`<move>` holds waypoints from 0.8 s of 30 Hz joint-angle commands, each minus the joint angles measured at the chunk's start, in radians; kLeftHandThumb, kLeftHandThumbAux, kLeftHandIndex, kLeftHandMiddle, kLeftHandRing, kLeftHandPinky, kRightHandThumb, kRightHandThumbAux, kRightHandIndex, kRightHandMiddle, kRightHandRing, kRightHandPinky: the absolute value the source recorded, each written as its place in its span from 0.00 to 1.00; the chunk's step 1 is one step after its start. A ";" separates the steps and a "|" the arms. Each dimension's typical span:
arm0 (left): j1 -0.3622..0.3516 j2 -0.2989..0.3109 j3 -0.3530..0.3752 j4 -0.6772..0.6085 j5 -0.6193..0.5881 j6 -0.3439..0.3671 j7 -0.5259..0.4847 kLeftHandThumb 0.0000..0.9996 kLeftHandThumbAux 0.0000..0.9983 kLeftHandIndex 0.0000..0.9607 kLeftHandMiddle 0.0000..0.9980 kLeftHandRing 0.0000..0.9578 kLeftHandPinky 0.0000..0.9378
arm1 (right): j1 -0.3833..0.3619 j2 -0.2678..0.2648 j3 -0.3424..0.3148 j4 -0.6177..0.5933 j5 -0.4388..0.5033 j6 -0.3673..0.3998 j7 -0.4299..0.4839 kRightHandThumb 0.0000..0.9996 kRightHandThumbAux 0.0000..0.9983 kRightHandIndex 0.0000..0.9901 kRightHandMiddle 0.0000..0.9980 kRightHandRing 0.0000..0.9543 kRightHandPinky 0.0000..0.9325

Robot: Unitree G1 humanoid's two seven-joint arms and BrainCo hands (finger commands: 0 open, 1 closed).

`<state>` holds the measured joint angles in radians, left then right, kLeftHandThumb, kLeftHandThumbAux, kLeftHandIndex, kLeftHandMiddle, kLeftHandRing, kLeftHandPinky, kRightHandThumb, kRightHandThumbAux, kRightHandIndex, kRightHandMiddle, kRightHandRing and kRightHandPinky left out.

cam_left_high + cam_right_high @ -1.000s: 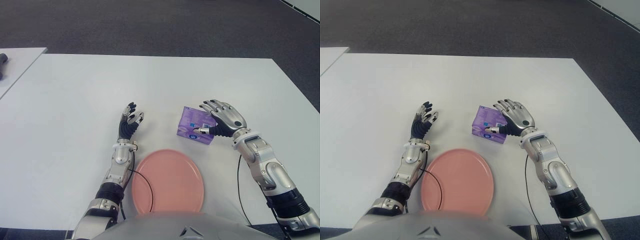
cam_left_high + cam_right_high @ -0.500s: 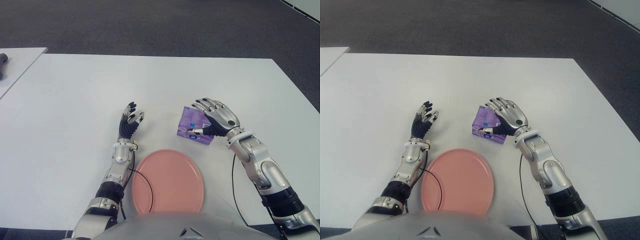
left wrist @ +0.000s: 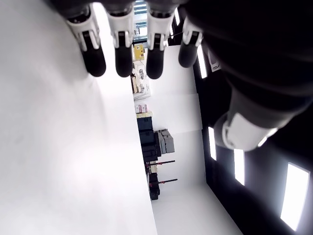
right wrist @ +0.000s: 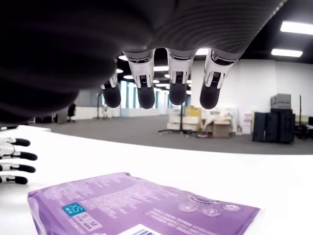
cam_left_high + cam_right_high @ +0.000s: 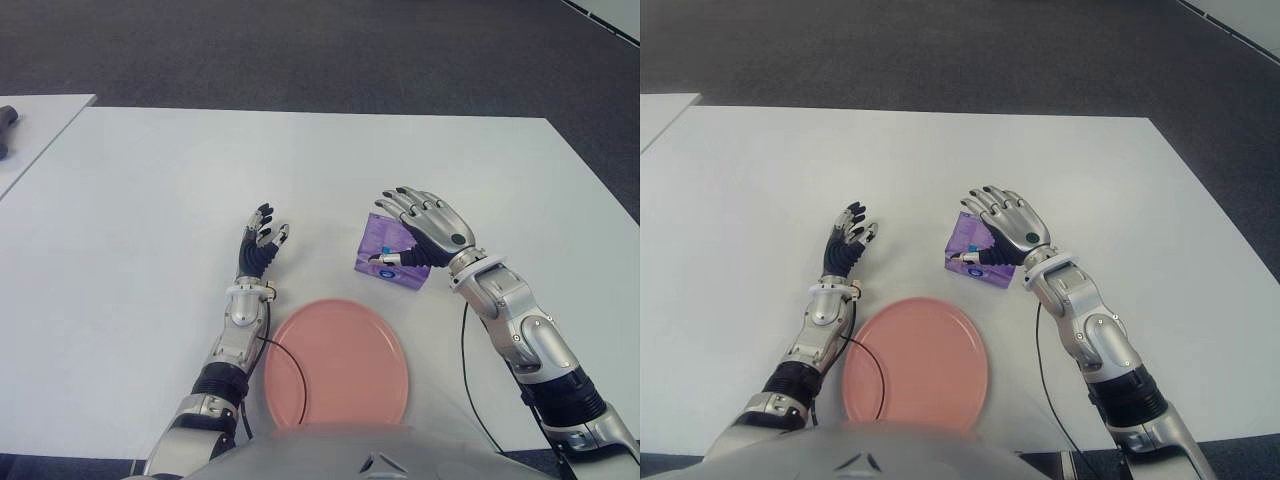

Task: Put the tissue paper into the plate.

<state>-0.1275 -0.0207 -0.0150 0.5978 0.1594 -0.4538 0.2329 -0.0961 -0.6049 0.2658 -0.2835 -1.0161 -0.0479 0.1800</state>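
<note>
A purple tissue pack [image 5: 381, 246] lies flat on the white table [image 5: 140, 200], just beyond the right rim of the pink plate [image 5: 340, 362]. My right hand [image 5: 422, 232] hovers over the pack's right half with fingers spread; the wrist view shows the pack [image 4: 142, 208] below the fingertips [image 4: 177, 94] with a clear gap. The thumb tip sits near the pack's front edge. My left hand [image 5: 260, 245] shows left of the pack, beyond the plate's left rim, fingers relaxed and holding nothing.
A second white table [image 5: 35, 125] stands at the far left with a dark object [image 5: 6, 122] on its edge. Dark carpet lies beyond the table's far edge. A black cable [image 5: 283, 370] runs across the plate's left side.
My right hand has shifted left and slightly away from me, further over the pack, fingers still spread. The pack, the plate and the left hand have not moved.
</note>
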 commanded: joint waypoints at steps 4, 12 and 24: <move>0.032 -0.006 0.001 0.025 -0.003 0.019 0.004 0.25 0.59 0.13 0.15 0.14 0.16 | -0.023 0.004 0.025 0.002 -0.010 -0.025 0.026 0.28 0.23 0.00 0.00 0.00 0.00; 0.038 -0.006 0.000 0.019 0.002 0.021 0.006 0.26 0.59 0.14 0.16 0.14 0.17 | -0.053 0.003 0.047 0.033 -0.018 -0.026 0.056 0.27 0.23 0.00 0.00 0.00 0.00; 0.043 -0.003 0.002 0.013 0.005 0.027 0.011 0.25 0.59 0.13 0.15 0.14 0.15 | -0.078 -0.008 0.049 0.093 -0.034 -0.030 0.051 0.28 0.19 0.00 0.00 0.00 0.00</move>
<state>-0.1197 -0.0270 -0.0156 0.5895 0.1596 -0.4564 0.2329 -0.1687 -0.6064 0.3048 -0.2170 -1.0376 -0.0677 0.2307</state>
